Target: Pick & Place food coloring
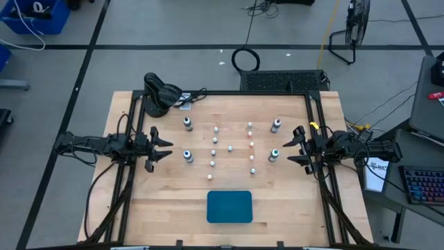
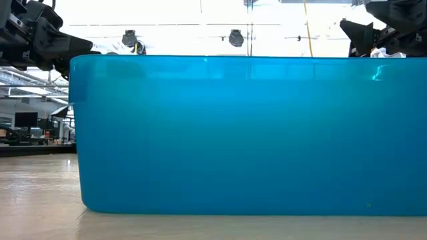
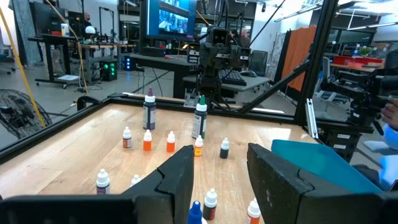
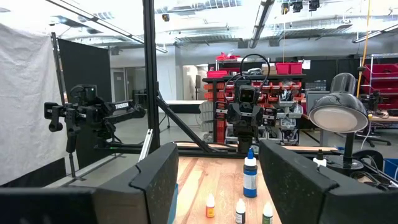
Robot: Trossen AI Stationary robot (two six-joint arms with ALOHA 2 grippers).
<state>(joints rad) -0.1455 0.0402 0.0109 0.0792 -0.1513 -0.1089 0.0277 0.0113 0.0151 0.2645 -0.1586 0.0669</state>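
Evidently the bottles [image 1: 232, 147] mid-surface are light, rigid and tippy; grasp low on the body. Left fingers [image 1: 165, 147] and right fingers [image 1: 294, 146] gape empty at the side edges.

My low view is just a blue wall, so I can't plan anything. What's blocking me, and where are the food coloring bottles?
Observer: That's the teal tray, lying flat on the table right in front of your camera.
Operator: And the bottles?
Observer: The food coloring bottles stand upright in rows mid-table, beyond the tray. None are in it.
Operator: Where are the hands?
Observer: The left hand and the right hand flank the rows, both open and empty.
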